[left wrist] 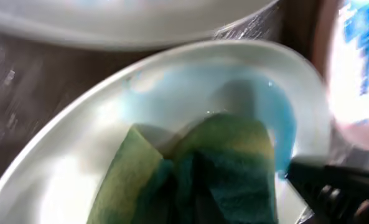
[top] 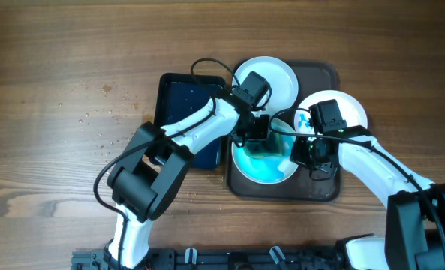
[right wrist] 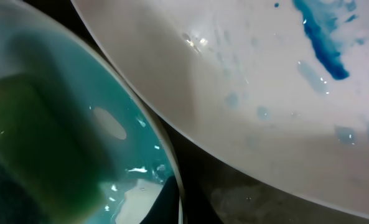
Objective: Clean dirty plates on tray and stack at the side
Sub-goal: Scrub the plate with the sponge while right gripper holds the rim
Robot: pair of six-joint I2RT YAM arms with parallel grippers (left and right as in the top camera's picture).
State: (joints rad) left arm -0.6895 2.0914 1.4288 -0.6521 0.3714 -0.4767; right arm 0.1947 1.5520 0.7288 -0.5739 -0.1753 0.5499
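A dark brown tray (top: 323, 187) holds three white plates. The front plate (top: 282, 174) is covered in teal liquid. My left gripper (top: 254, 136) is shut on a green sponge (left wrist: 196, 165) and presses it onto this plate (left wrist: 66, 162). My right gripper (top: 309, 150) is shut on the plate's right rim (right wrist: 172, 158); one dark finger (right wrist: 168, 199) shows just inside the rim. The right plate (top: 350, 105) carries blue stains (right wrist: 324, 40). The back plate (top: 278, 75) looks white.
A dark blue rectangular tray (top: 181, 101) lies on the wooden table left of the brown tray. Small crumbs or drops dot the table to its left (top: 102, 120). Both arms and their cables cross over the brown tray.
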